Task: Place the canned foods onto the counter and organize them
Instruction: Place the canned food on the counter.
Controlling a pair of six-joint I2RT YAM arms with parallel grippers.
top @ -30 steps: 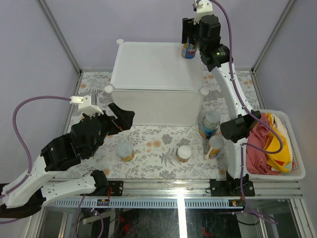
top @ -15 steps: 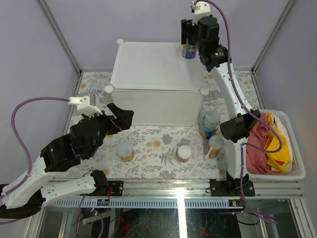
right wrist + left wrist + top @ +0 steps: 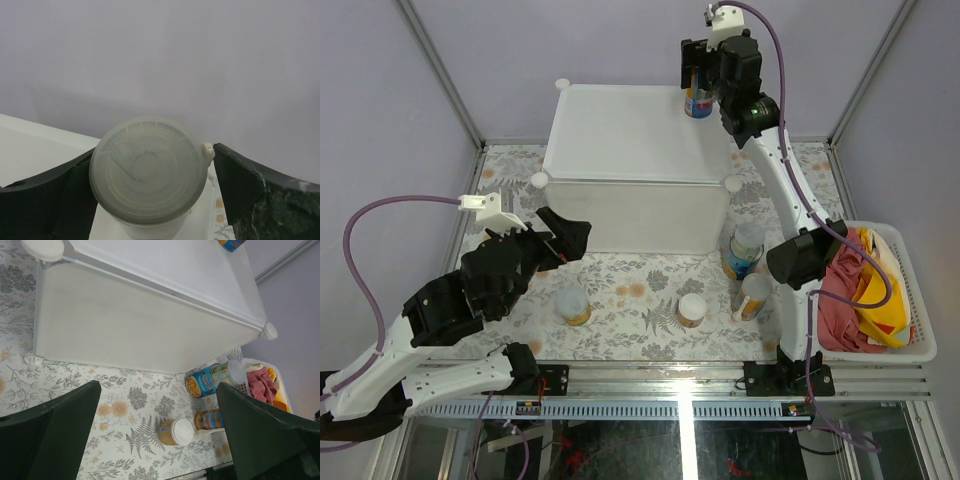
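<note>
left gripper [image 3: 568,230]: hangs over the left half of the table [image 3: 630,290], short of the front wall of the counter [image 3: 620,150]; jaws spread wide, nothing between them.
left can [image 3: 573,305]: short and orange with a pale lid, upright near the table's front edge, just right of the left gripper.
middle can [image 3: 692,310]: short and orange with a white lid, upright near the front edge, about midway along it.
tall can [image 3: 744,248]: blue and orange label, pale lid, standing on the table by the counter's front right corner.
right can [image 3: 755,294]: upright just beside the tall can, on the side nearer the front edge.
counter: white cube at the far middle of the table, with round knobs [image 3: 538,180] at its corners.
blue can [image 3: 697,101]: upright on the counter's top, at the far right corner, pale lid up.
right gripper [image 3: 700,78]: over that corner, one jaw on either side of the blue can and close against it; whether they pinch it or stand just apart, I cannot tell.
basket [image 3: 920,340]: white and slatted, at the table's right edge, holding red and yellow cloth [image 3: 865,290].
</note>
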